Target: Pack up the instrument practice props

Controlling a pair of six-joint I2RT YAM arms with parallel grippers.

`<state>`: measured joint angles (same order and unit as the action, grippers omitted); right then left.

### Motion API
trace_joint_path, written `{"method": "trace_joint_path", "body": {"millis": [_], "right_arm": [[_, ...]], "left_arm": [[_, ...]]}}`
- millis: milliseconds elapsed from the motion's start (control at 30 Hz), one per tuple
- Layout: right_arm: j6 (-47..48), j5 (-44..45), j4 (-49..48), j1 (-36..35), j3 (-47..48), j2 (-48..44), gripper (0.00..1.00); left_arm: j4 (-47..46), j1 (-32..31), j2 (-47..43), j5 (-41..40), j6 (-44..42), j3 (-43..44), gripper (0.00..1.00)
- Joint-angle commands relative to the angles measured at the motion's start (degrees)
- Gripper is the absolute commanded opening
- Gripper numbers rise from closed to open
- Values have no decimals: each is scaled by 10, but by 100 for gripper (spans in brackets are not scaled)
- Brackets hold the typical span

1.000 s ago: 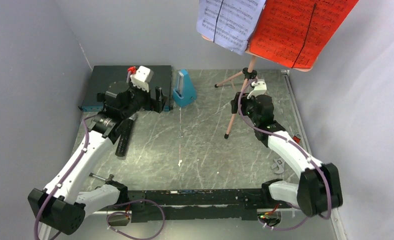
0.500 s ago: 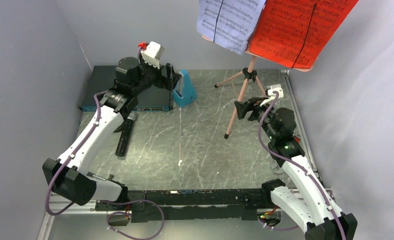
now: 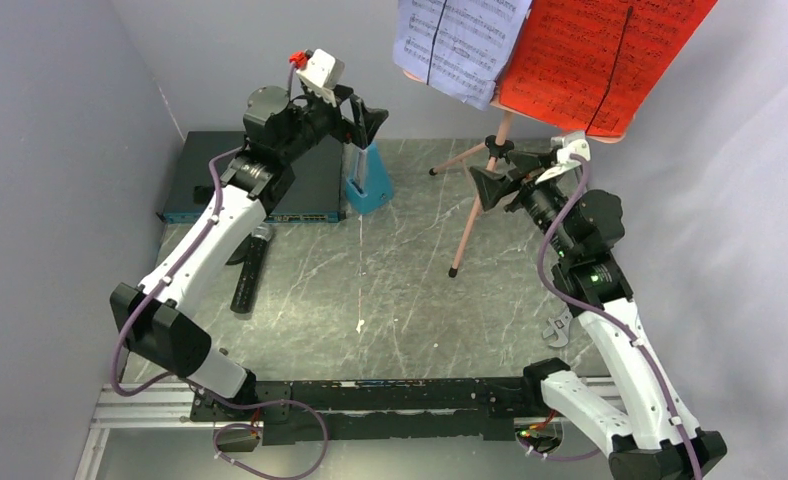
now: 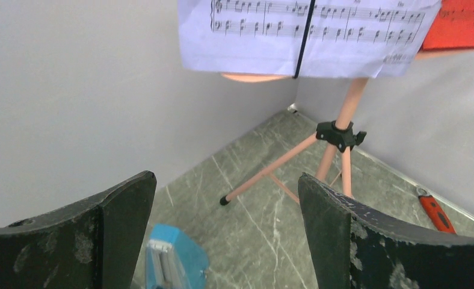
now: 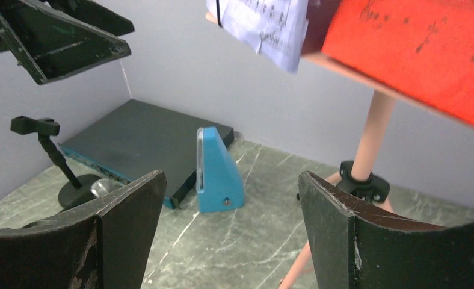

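I see the left gripper (image 3: 363,113) raised above the blue metronome (image 3: 368,180), its fingers wide apart with nothing between them. The metronome stands on the table (image 3: 410,300) just beside the black box (image 3: 205,170). The right gripper (image 3: 510,172) is also spread apart and holds nothing. It hangs just beside the pole of the pink music stand (image 3: 467,232), and I cannot tell if it touches it. The lavender sheet (image 3: 457,40) and the red sheet (image 3: 600,55) rest on the stand's board. The black microphone (image 3: 250,268) lies on the table near the box.
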<state>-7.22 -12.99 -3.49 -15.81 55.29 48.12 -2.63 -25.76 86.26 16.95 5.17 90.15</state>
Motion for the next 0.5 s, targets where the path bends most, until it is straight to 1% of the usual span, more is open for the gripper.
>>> {"method": "trace_joint_path", "body": {"millis": [0, 333, 467], "right_arm": [[18, -12, -22, 0, 57, 21, 85], [1, -41, -73, -1, 130, 68, 86], [-1, -27, -93, 0, 158, 88, 85]], "left_arm": [[-68, -5, 20, 25, 0, 47, 94], [-127, -10, 84, 50, 30, 108, 94], [-153, -15, 112, 70, 37, 136, 94]]}}
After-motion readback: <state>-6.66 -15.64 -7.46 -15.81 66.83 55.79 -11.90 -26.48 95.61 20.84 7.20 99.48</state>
